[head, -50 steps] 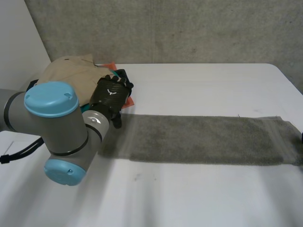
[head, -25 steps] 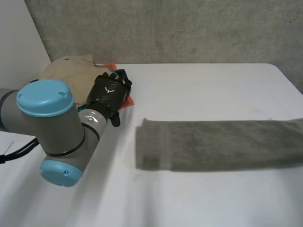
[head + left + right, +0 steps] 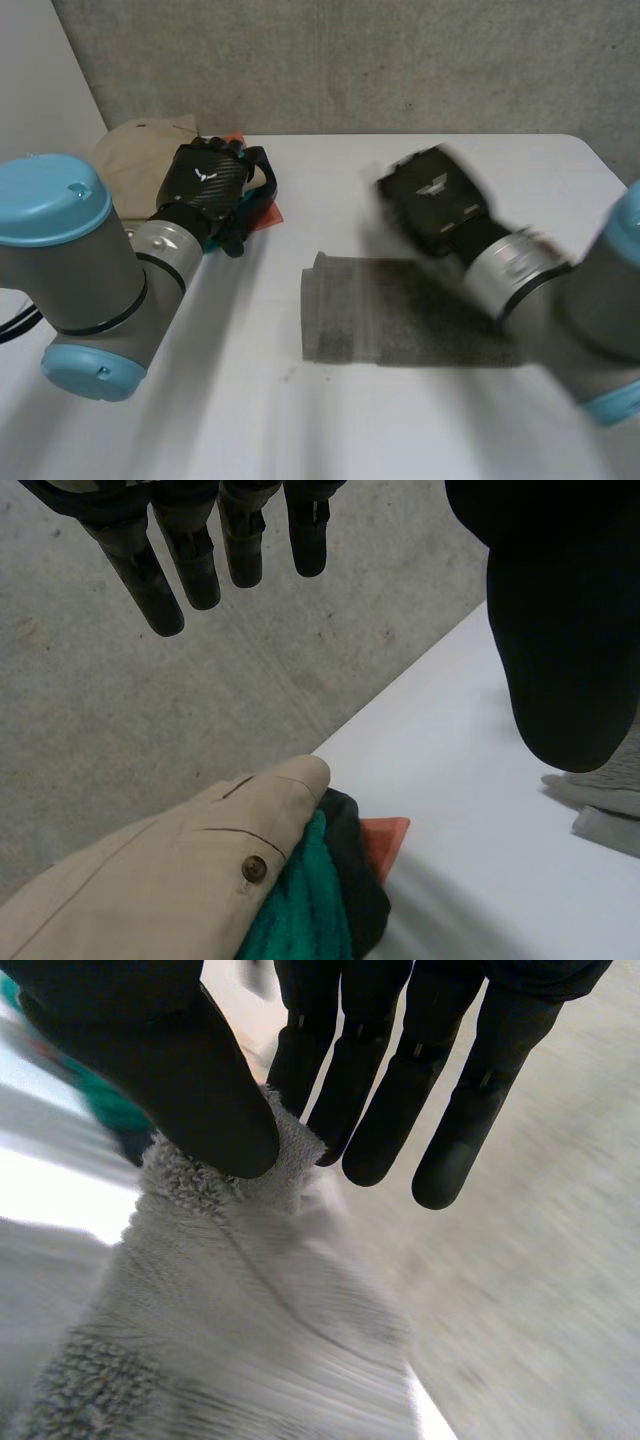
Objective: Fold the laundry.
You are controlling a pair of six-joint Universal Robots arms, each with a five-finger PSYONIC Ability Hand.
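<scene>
Towel: grey towel (image 3: 350,320), fuzzy terry, centre of counter (image 3: 330,170), one end lifted.
My right robot hand (image 3: 435,200): thumb and fingers pinching towel edge.
My left robot hand (image 3: 205,180): fingers straight, apart, over clothes pile (image 3: 135,150) at 10 o'clock.

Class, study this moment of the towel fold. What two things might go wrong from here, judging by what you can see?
1. The right hand pinches the grey towel by only a small bit of its edge, so it may slip free.
2. The left hand hangs open by the beige garment, off the towel, so with one hold the fold may land crooked.
</scene>
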